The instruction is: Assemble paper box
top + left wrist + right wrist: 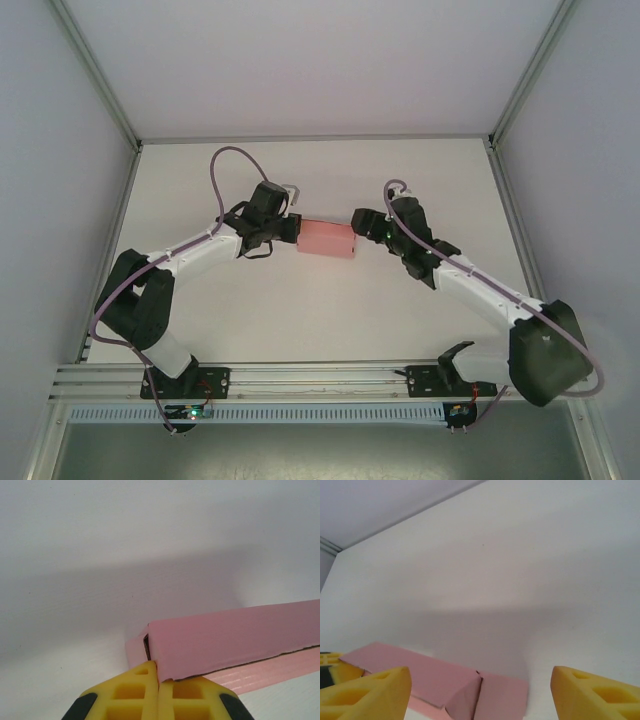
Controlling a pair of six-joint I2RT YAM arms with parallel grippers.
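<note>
Paper box (327,238), pink card, forms a long tube, end flap open.

We see a white table (320,310) beneath both sets of jaws, matte and evenly lit. Pale grey walls (40,150) enclose it to either side of the jaws and beyond them, joined by aluminium posts (95,75). A slotted aluminium rail (320,375) runs behind the jaws. A soft shadow (150,595) lies ahead of the left jaws.

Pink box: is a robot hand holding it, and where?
Yes. The left gripper is shut on the pink paper box, pinching a wall's edge at its end corner. The right gripper is open, holding nothing.
</note>
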